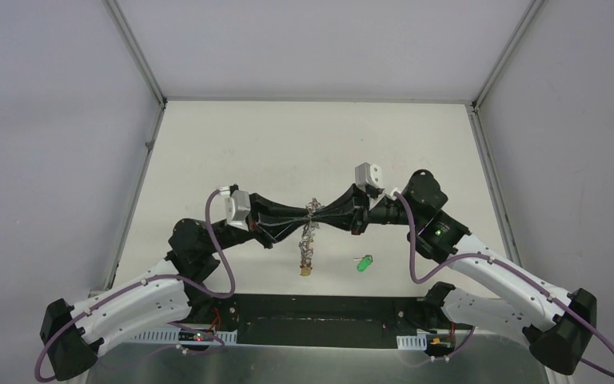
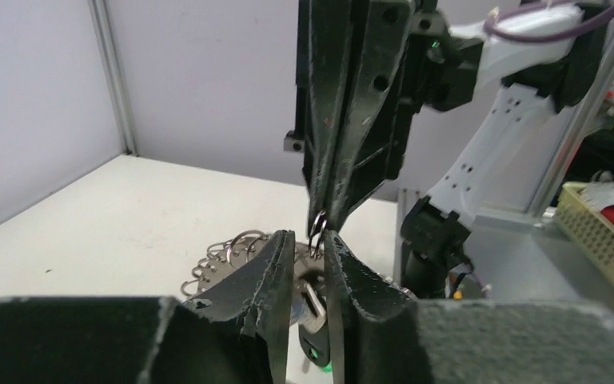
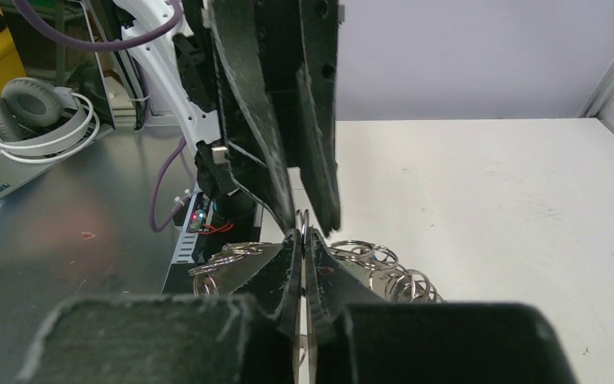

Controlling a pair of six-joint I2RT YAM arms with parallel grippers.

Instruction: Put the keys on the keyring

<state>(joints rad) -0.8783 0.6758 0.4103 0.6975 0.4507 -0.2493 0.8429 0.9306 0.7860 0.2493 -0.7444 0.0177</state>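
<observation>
My two grippers meet tip to tip above the middle of the table. The keyring (image 1: 309,240) hangs between them as a dangling string of silvery rings and small keys. My right gripper (image 3: 302,236) is shut on a thin wire loop of the keyring (image 3: 376,264). My left gripper (image 2: 310,240) has its jaws slightly apart, and that same loop (image 2: 317,226) stands in the gap, not pinched. More rings bunch behind the left finger (image 2: 268,268). A key with a bright green tag (image 1: 364,262) lies alone on the table, right of the hanging bunch.
White walls and metal posts (image 1: 140,64) close in the table on three sides. A black strip and metal plate (image 1: 320,308) run along the near edge between the arm bases. Off the table are a yellow mesh basket (image 2: 608,232) and grey headphones (image 3: 40,120).
</observation>
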